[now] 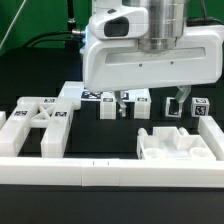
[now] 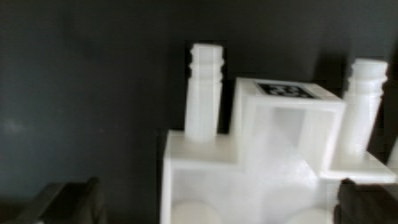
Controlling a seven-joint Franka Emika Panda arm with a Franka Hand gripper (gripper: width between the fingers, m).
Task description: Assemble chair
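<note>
Assembly of the chair looks barely begun. Its white parts lie apart on the dark desk, behind the long rail at the front, and none seems joined to another. A large frame piece lies flat toward the exterior view's left. A shallow seat piece lies toward that view's right, with a small block behind it. Nearly all of the joining is therefore left to do.

The gripper hangs low over the seat piece with its jaws wide. In the wrist view its dark fingertips stand far apart at the two lower corners, and nothing is clamped between them. Directly below, between the fingers, stands a pegged piece. It is a white block with a tag on its raised top and two ridged pegs lying level. The left fingertip is clear of it. The right one sits close to its edge, and the blur there leaves it unclear whether they touch. The gripper seems to be straddling this piece without gripping it.
</note>
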